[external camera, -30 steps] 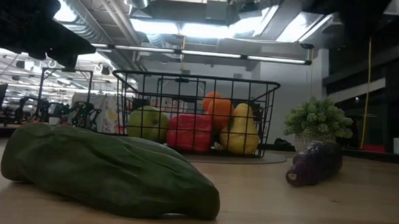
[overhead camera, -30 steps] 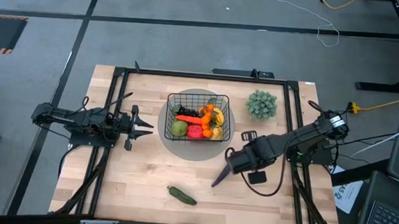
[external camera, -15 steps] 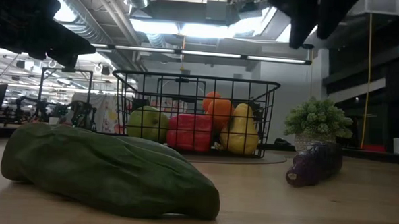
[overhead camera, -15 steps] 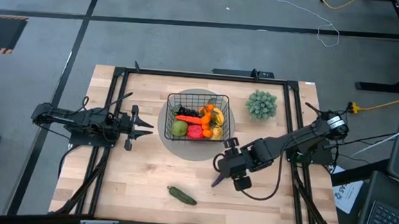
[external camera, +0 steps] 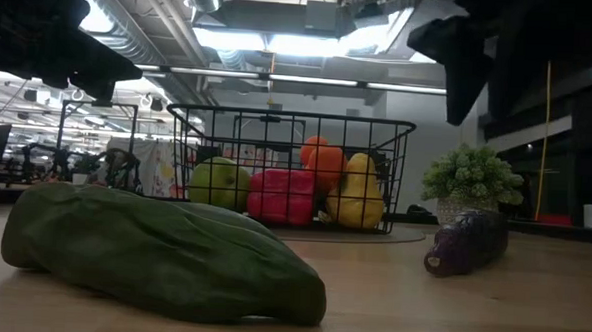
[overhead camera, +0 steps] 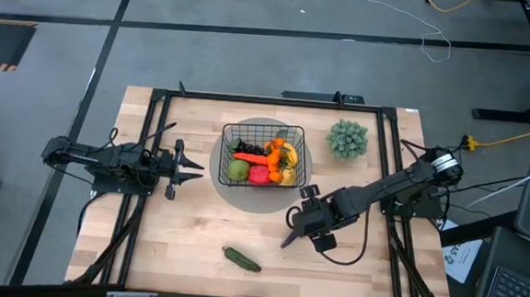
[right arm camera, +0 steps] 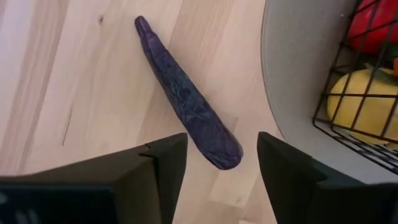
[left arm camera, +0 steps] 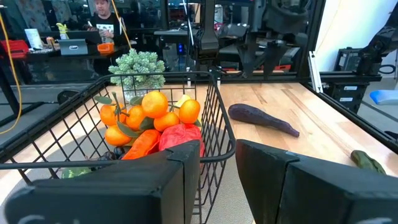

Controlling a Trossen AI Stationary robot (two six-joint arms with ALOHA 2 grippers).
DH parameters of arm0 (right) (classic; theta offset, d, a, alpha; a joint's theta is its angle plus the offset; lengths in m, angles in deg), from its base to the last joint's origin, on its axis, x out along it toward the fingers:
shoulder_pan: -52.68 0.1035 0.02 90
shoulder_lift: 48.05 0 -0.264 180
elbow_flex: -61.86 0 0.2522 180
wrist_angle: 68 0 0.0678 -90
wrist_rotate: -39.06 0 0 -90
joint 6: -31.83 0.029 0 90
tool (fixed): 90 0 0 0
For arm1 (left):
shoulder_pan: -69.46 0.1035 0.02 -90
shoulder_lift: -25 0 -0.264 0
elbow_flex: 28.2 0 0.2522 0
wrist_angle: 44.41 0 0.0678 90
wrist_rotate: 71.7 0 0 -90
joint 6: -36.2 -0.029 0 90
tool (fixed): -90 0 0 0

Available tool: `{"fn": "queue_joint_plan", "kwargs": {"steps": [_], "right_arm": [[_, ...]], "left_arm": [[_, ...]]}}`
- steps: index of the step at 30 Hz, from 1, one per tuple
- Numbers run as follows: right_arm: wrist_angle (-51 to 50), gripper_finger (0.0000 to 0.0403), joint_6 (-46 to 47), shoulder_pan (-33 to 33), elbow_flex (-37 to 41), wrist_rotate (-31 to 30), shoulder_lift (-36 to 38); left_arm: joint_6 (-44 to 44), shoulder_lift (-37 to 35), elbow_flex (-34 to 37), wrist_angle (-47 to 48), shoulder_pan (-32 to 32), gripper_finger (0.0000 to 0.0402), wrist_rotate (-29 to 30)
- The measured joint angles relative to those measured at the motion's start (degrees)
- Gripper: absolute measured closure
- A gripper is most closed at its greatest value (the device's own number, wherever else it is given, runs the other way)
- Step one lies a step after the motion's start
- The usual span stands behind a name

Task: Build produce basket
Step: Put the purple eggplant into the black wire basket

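A: Where was the eggplant (overhead camera: 292,233)?
B: Lay lower centre of high view, below basket (overhead camera: 263,155). Right gripper (right arm camera: 214,155) hovered over thick end, jaws spread, empty.
A: Handling?
B: Prob. light, stiff, slick plastic; best pinched mid-body.
A: Left gripper (overhead camera: 193,170)?
B: Parked left of basket, fingers apart, empty.

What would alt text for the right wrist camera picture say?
A purple eggplant lies on the wooden table, one end between the open right gripper fingers above it. Beside it, a grey disc holds the wire basket of produce.
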Motion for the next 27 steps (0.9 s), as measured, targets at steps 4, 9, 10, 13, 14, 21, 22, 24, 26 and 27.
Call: {"fn": "queue_joint_plan", "kwargs": {"steps": [4, 9, 10, 13, 14, 21, 22, 24, 26, 27], "right_arm": [[3.0, 0.022, 0.1, 0.0, 1.7, 0.7, 0.0], [8.8, 0.022, 0.1, 0.0, 3.8, 4.6, 0.0], [9.7, 0.022, 0.1, 0.0, 4.1, 4.6, -0.1], [13.2, 0.022, 0.1, 0.0, 5.5, 4.6, -0.1], [13.8, 0.022, 0.1, 0.0, 6.0, 4.6, -0.1], [18.8, 0.022, 0.1, 0.0, 8.8, 4.9, -0.1], [19.9, 0.022, 0.1, 0.0, 9.3, 5.8, -0.1], [22.1, 0.022, 0.0, 0.0, 10.9, 8.1, -0.1], [23.8, 0.0222, -1.1, 0.0, 12.2, 9.5, -0.1], [24.9, 0.0224, -1.8, 0.0, 12.7, 9.7, -0.1]], "left_arm": [[0.0, 0.0, 0.0, 0.0, 0.0, 0.0308, 0.0], [0.0, 0.0, 0.0, 0.0, 0.0, 0.0308, 0.0], [0.0, 0.0, 0.0, 0.0, 0.0, 0.0308, 0.0], [0.0, 0.0, 0.0, 0.0, 0.0, 0.0308, 0.0], [0.0, 0.0, 0.0, 0.0, 0.0, 0.0308, 0.0], [0.0, 0.0, 0.0, 0.0, 0.0, 0.0308, 0.0], [0.0, 0.0, 0.0, 0.0, 0.0, 0.0308, 0.0], [0.0, 0.0, 0.0, 0.0, 0.0, 0.0308, 0.0], [0.0, 0.0, 0.0, 0.0, 0.0, 0.0308, 0.0], [0.0, 0.0, 0.0, 0.0, 0.0, 0.0308, 0.0]]}}
